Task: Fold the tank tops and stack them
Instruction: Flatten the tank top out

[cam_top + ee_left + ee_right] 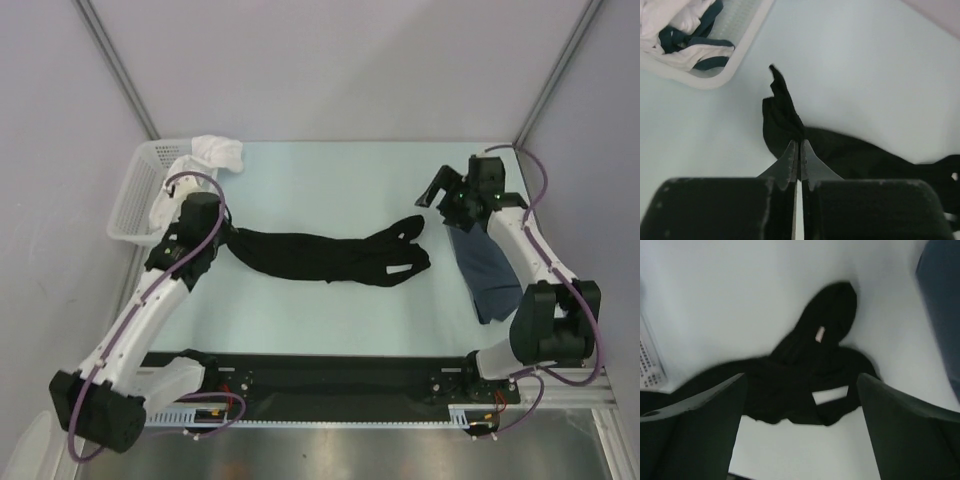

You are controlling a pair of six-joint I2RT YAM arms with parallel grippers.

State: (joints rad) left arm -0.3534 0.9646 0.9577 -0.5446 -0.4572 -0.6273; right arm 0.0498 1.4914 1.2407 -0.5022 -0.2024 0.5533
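Note:
The black tank top point(330, 257) lies bunched in a long strip across the middle of the table. Its strap end with a small label point(820, 333) points right. My left gripper point(222, 242) is shut on the strip's left end; in the left wrist view the cloth point(785, 115) rises into the pinched fingertips point(799, 147). My right gripper point(441, 193) hangs open above the table past the strip's right end, and in its wrist view the wide-spread gripper point(801, 385) holds nothing. The slate-blue tank top point(485, 270) lies folded under the right arm.
A white lattice basket point(135, 200) stands at the back left with white and dark blue clothes point(687, 35) in it, and a white cloth point(215, 150) hangs over its rim. Purple walls close in the table's back and sides.

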